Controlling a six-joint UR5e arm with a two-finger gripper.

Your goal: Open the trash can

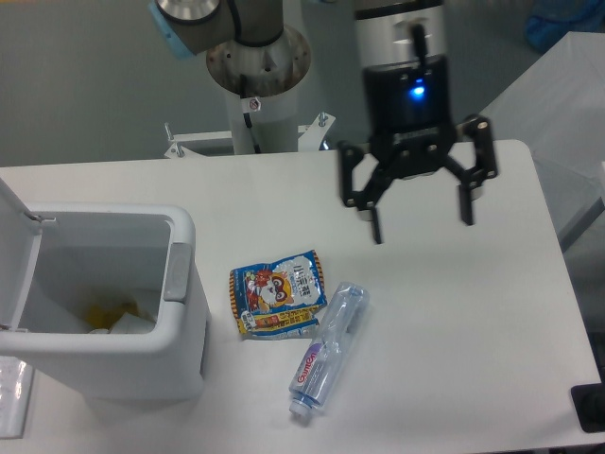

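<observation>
The trash can (pixel 180 340) is a large white boxy bin at the left of the table. Its lid (pixel 11 203) stands swung up at the far left, so the inside shows, with some yellow and white scraps at the bottom. A grey strip (pixel 177 272) sits on the bin's right rim. My gripper (pixel 423 222) hangs open in the air over the right half of the table, far from the bin, with nothing between its fingers.
A blue and yellow snack packet (pixel 278 294) lies just right of the bin. A clear plastic bottle (pixel 328 348) with a blue and red label lies beside the packet. The table's front edge runs close below the bottle.
</observation>
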